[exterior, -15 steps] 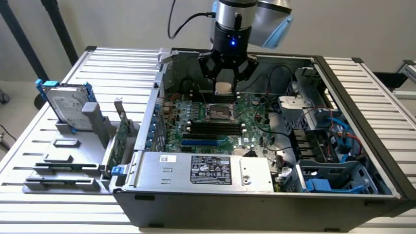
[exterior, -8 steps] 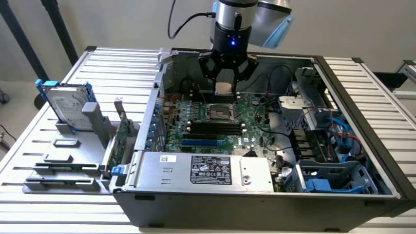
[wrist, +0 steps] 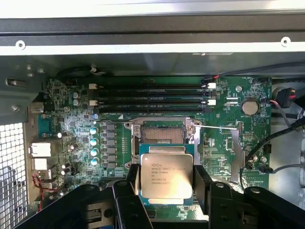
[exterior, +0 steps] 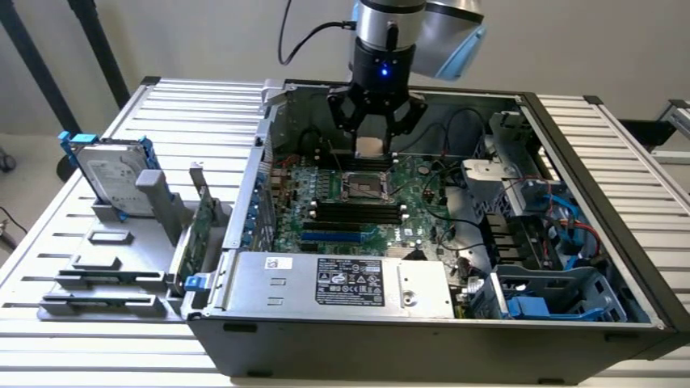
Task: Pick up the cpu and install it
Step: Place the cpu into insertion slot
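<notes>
Your pincer point(exterior: 370, 144) point(wrist: 167, 183) has the cpu point(exterior: 370, 148) point(wrist: 167, 174) clamped by two opposite edges, jaws spread wide to fit it. The cpu hangs flat, silver top toward the wrist camera, inside the open case point(exterior: 431, 339) and above the motherboard point(exterior: 415, 218) point(wrist: 71, 119). It's not seated: the empty socket point(exterior: 364, 187) point(wrist: 163, 134) sits just beside it in the wrist view and below it in the exterior view. The hard drive point(exterior: 108, 174) stands on the counter point(exterior: 194, 97), at the exterior view's left.
</notes>
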Motion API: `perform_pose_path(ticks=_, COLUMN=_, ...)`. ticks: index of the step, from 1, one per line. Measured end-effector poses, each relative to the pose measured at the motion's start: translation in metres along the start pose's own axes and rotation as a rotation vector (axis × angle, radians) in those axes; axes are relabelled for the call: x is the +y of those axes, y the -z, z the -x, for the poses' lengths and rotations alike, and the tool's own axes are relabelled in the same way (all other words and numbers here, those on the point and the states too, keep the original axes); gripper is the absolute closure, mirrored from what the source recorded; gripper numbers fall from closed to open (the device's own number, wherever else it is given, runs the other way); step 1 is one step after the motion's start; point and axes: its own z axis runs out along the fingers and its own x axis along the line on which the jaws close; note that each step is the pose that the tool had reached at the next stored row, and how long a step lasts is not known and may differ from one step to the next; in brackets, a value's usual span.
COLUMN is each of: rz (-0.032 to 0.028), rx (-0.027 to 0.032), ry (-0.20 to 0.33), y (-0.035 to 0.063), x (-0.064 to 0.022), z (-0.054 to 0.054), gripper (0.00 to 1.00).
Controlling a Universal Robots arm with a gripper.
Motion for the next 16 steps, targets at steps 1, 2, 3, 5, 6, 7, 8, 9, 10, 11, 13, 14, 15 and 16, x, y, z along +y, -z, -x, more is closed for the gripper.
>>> perform_pose_path(ticks=1, rz=-0.0004, rx=0.0008, ry=-0.011, y=-0.0008, x=0.0001, z=0.0, gripper=0.45)
perform_pose_path(ticks=2, rz=-0.001, rx=0.0018, ry=-0.022, y=-0.0014, x=0.0001, z=0.0, gripper=0.45)
perform_pose_path(ticks=3, rz=-0.0017, rx=0.0031, ry=-0.036, y=-0.0022, x=0.0001, z=0.0, gripper=0.45)
perform_pose_path(ticks=5, rz=-0.0024, rx=0.0056, ry=-0.065, y=-0.0038, x=0.0002, z=0.0, gripper=0.45)
perform_pose_path(ticks=6, rz=-0.0026, rx=0.0067, ry=-0.08, y=-0.0046, x=0.0001, z=0.0, gripper=0.45)
perform_pose_path(ticks=7, rz=-0.0029, rx=0.0078, ry=-0.096, y=-0.0054, x=0.0001, z=0.0, gripper=0.45)
perform_pose_path(ticks=8, rz=-0.0028, rx=0.0085, ry=-0.113, y=-0.0063, x=0.0001, z=0.0, gripper=0.45)
perform_pose_path(ticks=9, rz=-0.0025, rx=0.009, ry=-0.131, y=-0.0071, x=0.0001, z=0.0, gripper=0.45)
perform_pose_path(ticks=10, rz=-0.0024, rx=0.0095, ry=-0.15, y=-0.0079, x=0.0, z=0.0, gripper=0.45)
perform_pose_path(ticks=11, rz=-0.0022, rx=0.0101, ry=-0.167, y=-0.0086, x=0.0, z=0.0, gripper=0.45)
perform_pose_path(ticks=13, rz=-0.0019, rx=0.0112, ry=-0.201, y=-0.0101, x=0.0, z=0.0, gripper=0.45)
perform_pose_path(ticks=14, rz=-0.0018, rx=0.0121, ry=-0.218, y=-0.0107, x=0.0, z=0.0, gripper=0.45)
perform_pose_path(ticks=15, rz=-0.0016, rx=0.0126, ry=-0.235, y=-0.0112, x=0.0, z=0.0, gripper=0.45)
perform_pose_path(ticks=16, rz=-0.0014, rx=0.013, ry=-0.252, y=-0.0116, x=-0.0001, z=0.0, gripper=0.45)
